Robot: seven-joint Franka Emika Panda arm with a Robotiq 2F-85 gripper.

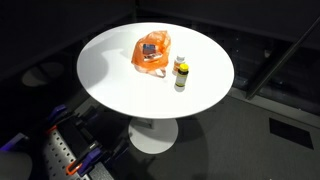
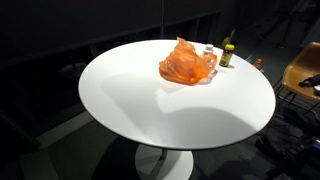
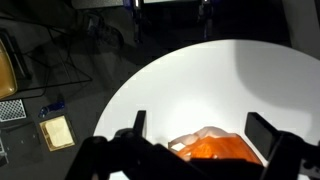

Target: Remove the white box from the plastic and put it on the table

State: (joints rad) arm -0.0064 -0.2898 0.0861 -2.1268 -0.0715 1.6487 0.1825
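in the wrist view the gripper (image 3: pixel 200 124) hangs over the round white table (image 3: pixel 180 90) with its two dark fingers (image 3: pixel 138 126) spread wide apart and nothing between them. just below the fingers, at the bottom edge of that view, lies the crumpled orange plastic bag (image 3: pixel 218 150), with a pale patch showing at its near side; whether that patch is the box cannot be told from here.

in an exterior view the white box (image 1: pixel 148 49) sits inside the orange plastic bag (image 1: pixel 153 56). it shows through the bag's open top as a small rectangular, pale greyish face with a darker patch on it. orange film is gathered around its sides, so only the top face is seen. the bag rests on the table (image 1: pixel 120 80), towards the far half of the top and a little off centre. in an exterior view from lower down, the bag (image 2: pixel 187 65) is a rumpled, translucent heap with loop handles, and the box cannot be made out inside it.

two small bottles stand upright on the table just beside the bag, apart from it. one has a pale cap (image 1: pixel 180 63) and the other a yellow band (image 1: pixel 181 80). what the bottles hold cannot be told.
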